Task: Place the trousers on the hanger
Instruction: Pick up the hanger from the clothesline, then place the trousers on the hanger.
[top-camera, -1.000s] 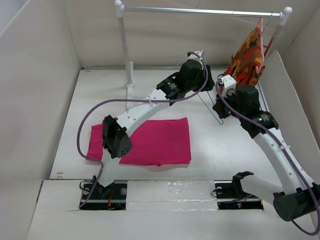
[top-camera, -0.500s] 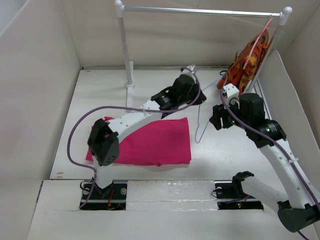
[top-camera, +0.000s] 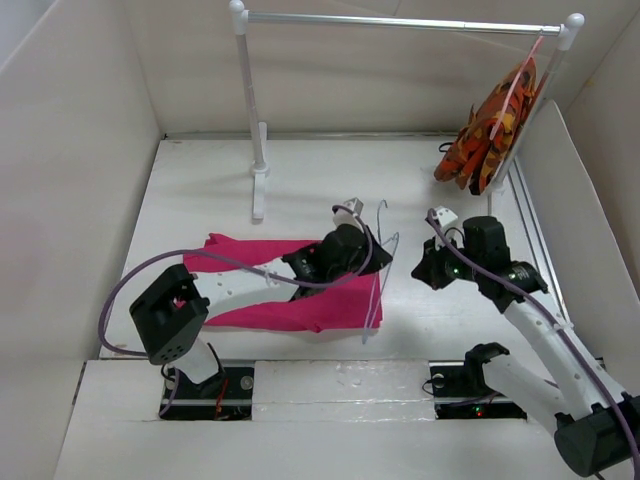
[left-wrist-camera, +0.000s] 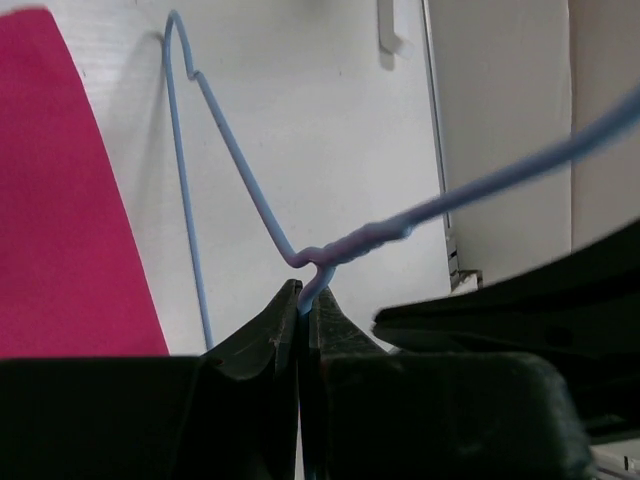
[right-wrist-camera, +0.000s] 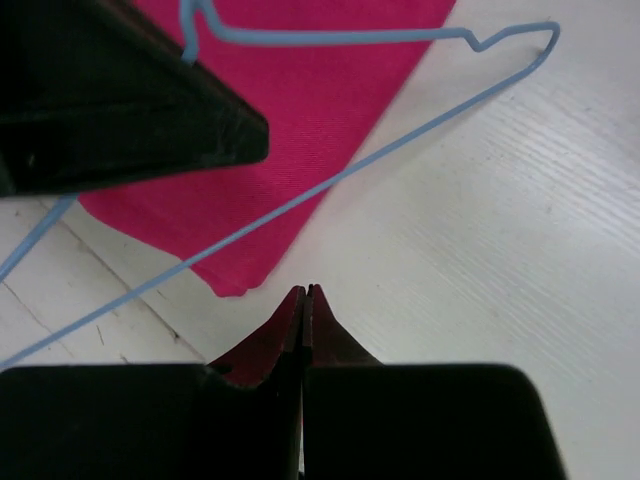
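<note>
Honestly, the left wrist view showed it: the left jaws were pinched shut on the hanger (left-wrist-camera: 352, 241) at its twisted neck. From above, its hook pointed toward the far wall, and its long side ran near-to-far at the right edge of the trousers (top-camera: 310, 308), which lay flat on the table (top-camera: 200, 190). Right jaws closed, empty. One hanger, one pair.

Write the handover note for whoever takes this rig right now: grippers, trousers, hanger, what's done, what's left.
Left gripper: shut on the hanger, pinching the wire just below its twisted neck.
Right gripper: shut, empty, just right of the trousers.
Trousers: folded flat on the table, not held.
Hanger: low over the trousers' right edge; whether it touches the cloth is unclear.
Done: hanger is in hand and at the trousers.
Left: get the trousers over the hanger's bar.
</note>
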